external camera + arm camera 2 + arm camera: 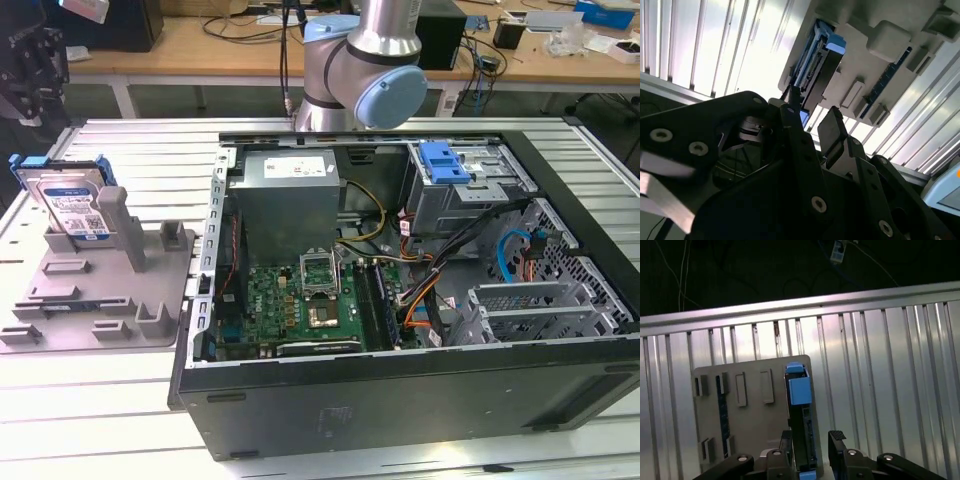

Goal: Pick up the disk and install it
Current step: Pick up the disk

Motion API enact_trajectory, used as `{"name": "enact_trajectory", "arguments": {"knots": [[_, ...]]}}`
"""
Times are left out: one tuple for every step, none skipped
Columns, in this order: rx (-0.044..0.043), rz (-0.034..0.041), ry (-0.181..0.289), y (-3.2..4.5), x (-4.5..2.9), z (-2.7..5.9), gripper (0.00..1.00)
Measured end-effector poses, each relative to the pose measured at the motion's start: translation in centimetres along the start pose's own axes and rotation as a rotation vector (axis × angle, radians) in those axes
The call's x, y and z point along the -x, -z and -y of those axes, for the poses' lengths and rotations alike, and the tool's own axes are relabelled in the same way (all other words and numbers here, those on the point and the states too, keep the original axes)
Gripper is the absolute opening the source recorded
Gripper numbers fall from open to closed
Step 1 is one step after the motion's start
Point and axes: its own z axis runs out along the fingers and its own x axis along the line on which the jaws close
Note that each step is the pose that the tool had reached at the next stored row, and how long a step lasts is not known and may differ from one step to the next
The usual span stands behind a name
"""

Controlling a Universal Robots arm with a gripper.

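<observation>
On the grey moulded holder (110,300) at the exterior view's left, the silver rectangular blue-framed metal disk (75,205) stands on edge, long axis near upright. Black end effector (811,442) released, fingers clear above its top edge.

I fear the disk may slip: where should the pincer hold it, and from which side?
Probably grip the disk across its two flat faces, near the top edge, coming from above. It stands on edge in the grey holder, so its upper part is free while its lower part sits in the holder.
</observation>
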Motion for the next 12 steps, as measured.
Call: {"name": "enact_trajectory", "arguments": {"knots": [[0.0000, 0.0000, 0.000, 0.00, 0.00, 0.00, 0.42], [0.0000, 0.0000, 0.001, 0.00, 0.00, 0.00, 0.42], [-0.0007, -0.0002, 0.001, -0.01, 0.00, 0.00, 0.42], [-0.0035, 0.0001, 0.001, -0.03, 0.01, 0.00, 0.42], [-0.0123, 0.0013, 0.001, -0.08, 0.01, -0.03, 0.42], [-0.0202, 0.0022, 0.001, -0.11, 0.00, -0.07, 0.42], [-0.0242, 0.0026, 0.001, -0.13, -0.01, -0.14, 0.42], [-0.0260, 0.0029, 0.001, -0.16, -0.04, -0.39, 0.42], [-0.0264, 0.0029, 0.001, -0.19, -0.09, -0.79, 0.42], [-0.0263, 0.0029, 0.001, -0.22, -0.15, -1.26, 0.42], [-0.0263, 0.0029, 0.001, -0.24, -0.18, -1.53, 0.42], [-0.0262, 0.0028, 0.001, -0.26, -0.22, -1.91, 0.42]]}}
